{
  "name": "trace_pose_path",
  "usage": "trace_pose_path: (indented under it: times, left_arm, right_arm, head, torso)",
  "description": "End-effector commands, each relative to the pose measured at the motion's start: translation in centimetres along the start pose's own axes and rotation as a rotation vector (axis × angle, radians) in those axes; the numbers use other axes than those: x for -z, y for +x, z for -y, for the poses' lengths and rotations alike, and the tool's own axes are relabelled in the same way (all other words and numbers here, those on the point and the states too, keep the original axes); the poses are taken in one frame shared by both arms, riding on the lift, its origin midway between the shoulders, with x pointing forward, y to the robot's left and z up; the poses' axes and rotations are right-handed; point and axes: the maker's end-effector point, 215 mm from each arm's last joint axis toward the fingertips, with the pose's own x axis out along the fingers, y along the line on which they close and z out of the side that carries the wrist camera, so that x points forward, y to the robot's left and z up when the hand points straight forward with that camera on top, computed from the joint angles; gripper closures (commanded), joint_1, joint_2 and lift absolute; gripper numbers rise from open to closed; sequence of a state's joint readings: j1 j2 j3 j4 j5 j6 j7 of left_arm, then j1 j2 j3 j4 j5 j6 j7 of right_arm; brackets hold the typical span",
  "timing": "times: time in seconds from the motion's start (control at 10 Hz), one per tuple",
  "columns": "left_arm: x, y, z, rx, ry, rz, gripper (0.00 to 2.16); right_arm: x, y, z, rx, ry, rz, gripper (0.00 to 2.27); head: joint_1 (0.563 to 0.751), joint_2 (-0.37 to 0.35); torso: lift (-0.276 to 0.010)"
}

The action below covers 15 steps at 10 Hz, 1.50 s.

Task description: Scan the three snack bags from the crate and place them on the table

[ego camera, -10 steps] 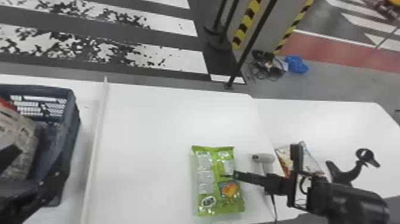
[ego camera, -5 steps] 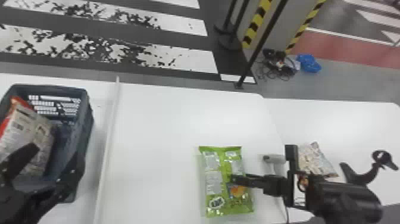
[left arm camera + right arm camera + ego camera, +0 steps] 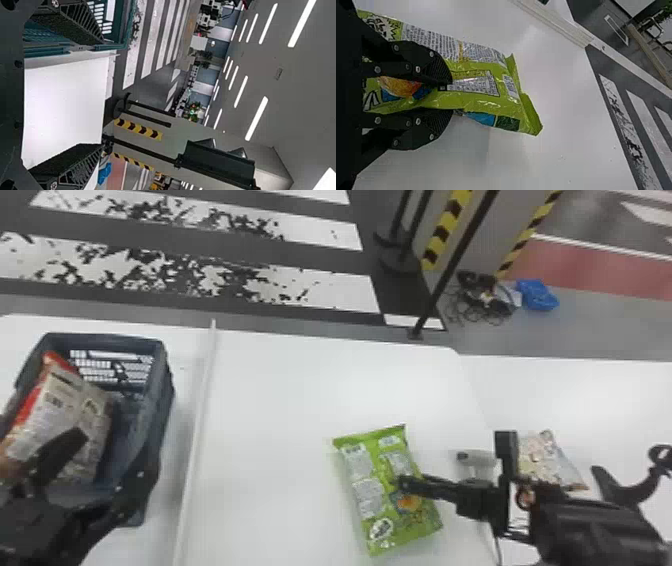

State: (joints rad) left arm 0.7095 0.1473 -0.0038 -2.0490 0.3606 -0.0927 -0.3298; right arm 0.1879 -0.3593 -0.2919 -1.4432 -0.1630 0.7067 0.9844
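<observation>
Tool (image 3: pixel 109 455), 2 fingers (image 3: pixel 69 164) apart, crate (image 3: pixel 47 50) near

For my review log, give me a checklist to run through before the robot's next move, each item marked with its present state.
1. Right gripper has its fingers closed on the green bag: ok.
2. Left gripper is open and holding nothing: ok.
3. Scanner is on the table: ok.
4. Green bag has been scanned: cannot tell.
5. All bags are out of the crate: not ok, a red-and-white bag is inside.
</observation>
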Motion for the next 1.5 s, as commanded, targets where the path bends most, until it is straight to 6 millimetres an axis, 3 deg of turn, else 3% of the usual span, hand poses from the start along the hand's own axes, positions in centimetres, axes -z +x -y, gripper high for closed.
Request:
trace_pose_path:
  times: [0.0, 0.1, 0.2, 0.4, 0.6, 0.8, 1.0, 1.1, 1.3, 1.4]
  left_arm:
    - [0.1, 0.0, -0.1, -0.001, 0.0, -0.002, 0.07]
    - [0.2, 0.0, -0.1, -0.003, -0.001, -0.002, 0.07]
    - [0.1, 0.0, -0.2, -0.005, -0.001, -0.002, 0.07]
    - [0.5, -0.2, -0.5, -0.016, 0.001, -0.01, 0.07]
    - [1.0, -0.5, -0.8, -0.024, 0.005, -0.022, 0.07]
    - [1.3, -0.8, -1.5, -0.032, 0.013, -0.033, 0.07]
    - [1.5, -1.0, -2.1, -0.038, 0.019, -0.043, 0.07]
    - [1.5, -0.9, -2.1, -0.035, 0.018, -0.05, 0.07]
    - [2.0, -1.0, -1.9, -0.03, 0.009, -0.075, 0.07]
    - [1.7, -1.2, -1.7, -0.027, 0.011, -0.064, 0.07]
  right_arm:
    - [-0.5, -0.8, -0.9, -0.02, 0.008, 0.004, 2.22]
    - [-1.3, -1.2, -2.0, -0.044, 0.015, 0.026, 2.22]
    - [-3.5, -2.7, -2.3, -0.071, 0.06, 0.104, 2.22]
    - [-10.0, -6.5, -1.2, -0.097, 0.241, 0.337, 2.22]
    - [-17.1, -10.3, 3.2, -0.018, 0.392, 0.581, 2.22]
    - [-21.0, -13.9, 10.3, 0.084, 0.518, 0.808, 2.22]
    - [-20.7, -18.8, 18.7, 0.383, 0.551, 1.001, 2.22]
    - [-18.9, -21.4, 22.2, 0.572, 0.581, 1.051, 2.22]
    - [-13.8, -22.8, 26.7, 0.873, 0.705, 0.993, 2.22]
    - [-10.9, -22.4, 28.8, 0.977, 0.78, 0.917, 2.22]
  head:
    - [0.695, -0.253]
    - [0.695, -0.25]
    - [0.695, -0.244]
    - [0.695, -0.249]
    - [0.695, -0.293]
    - [0.695, -0.35]
    - [0.695, -0.35]
    - [0.695, -0.35]
    - [0.695, -0.35]
    - [0.695, -0.35]
  torso:
    - [-0.037]
    - [-0.037]
    - [-0.037]
    - [-0.037]
    - [-0.037]
    - [-0.037]
    - [-0.037]
    - [-0.037]
    - [-0.037]
    - [-0.037]
